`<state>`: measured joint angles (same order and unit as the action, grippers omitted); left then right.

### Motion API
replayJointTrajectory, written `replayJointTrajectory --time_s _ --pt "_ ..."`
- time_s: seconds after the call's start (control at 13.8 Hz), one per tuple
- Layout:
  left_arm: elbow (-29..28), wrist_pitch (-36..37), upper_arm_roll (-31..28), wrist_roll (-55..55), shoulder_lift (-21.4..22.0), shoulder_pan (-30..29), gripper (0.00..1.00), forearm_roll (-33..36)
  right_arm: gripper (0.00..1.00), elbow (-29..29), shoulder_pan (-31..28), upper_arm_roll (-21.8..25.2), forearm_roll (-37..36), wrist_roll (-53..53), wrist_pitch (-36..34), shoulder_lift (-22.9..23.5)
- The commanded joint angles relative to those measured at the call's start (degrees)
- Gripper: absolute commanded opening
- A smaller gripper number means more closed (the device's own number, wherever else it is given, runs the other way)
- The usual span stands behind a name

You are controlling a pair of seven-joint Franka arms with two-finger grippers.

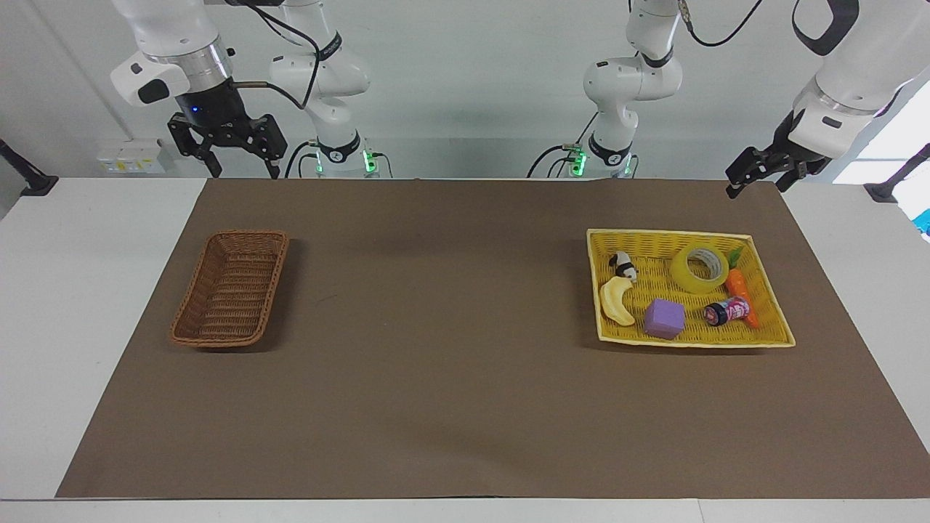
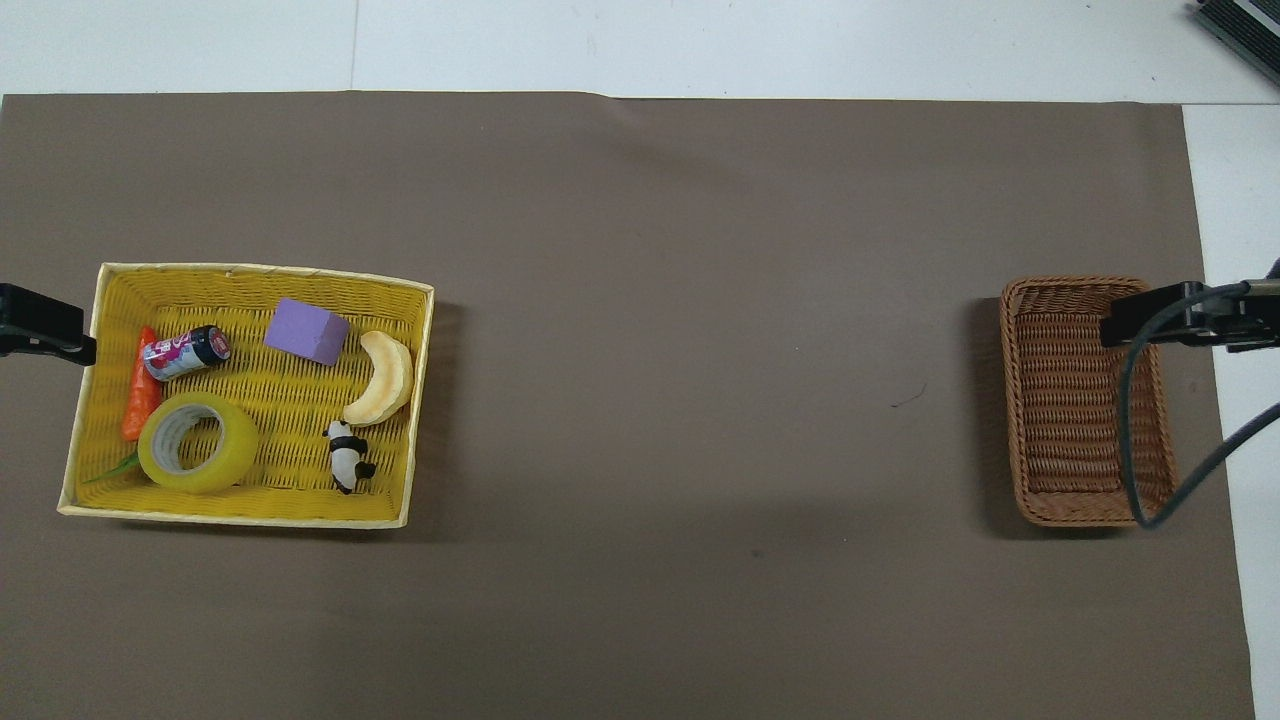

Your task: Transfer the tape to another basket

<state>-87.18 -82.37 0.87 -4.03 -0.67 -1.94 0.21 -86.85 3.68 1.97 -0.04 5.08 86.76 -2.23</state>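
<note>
The tape (image 1: 700, 269) (image 2: 198, 442), a yellow roll with a pale core, lies flat in the yellow basket (image 1: 668, 234) (image 2: 260, 270), in its corner nearest the robots at the left arm's end. The brown wicker basket (image 1: 247, 234) (image 2: 1060, 283) holds nothing and sits toward the right arm's end of the table. My left gripper (image 1: 754, 185) (image 2: 60, 335) hangs open, high above the mat's edge beside the yellow basket. My right gripper (image 1: 245, 173) (image 2: 1140, 325) hangs open, high above the mat's edge by the brown basket. Neither holds anything.
Sharing the yellow basket with the tape are a purple cube (image 1: 664, 319), a pale banana (image 1: 616, 301), a toy panda (image 1: 623, 265), an orange carrot (image 1: 742, 292) and a small can (image 1: 725, 311). A brown mat (image 1: 450, 349) covers the table between the baskets.
</note>
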Motion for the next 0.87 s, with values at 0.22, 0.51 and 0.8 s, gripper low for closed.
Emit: replayJointTrajectory --time_s 0.22,0.51,0.8 --pt "-1.50 0.37 -0.17 0.34 1.46 -0.09 1.00 -0.65 1.00 0.10 -0.95 -0.39 1.09 -1.65 -0.10 0.12" --pt "-1.42 0.28 -0.17 0.34 1.63 -0.17 1.00 -0.65 1.00 0.10 -0.95 -0.39 1.09 -1.56 -0.10 0.12" --pt "-1.85 -1.12 -0.35 -0.19 1.98 -0.26 1.00 -1.00 1.00 -0.07 -0.95 -0.39 1.09 -1.65 -0.10 0.12"
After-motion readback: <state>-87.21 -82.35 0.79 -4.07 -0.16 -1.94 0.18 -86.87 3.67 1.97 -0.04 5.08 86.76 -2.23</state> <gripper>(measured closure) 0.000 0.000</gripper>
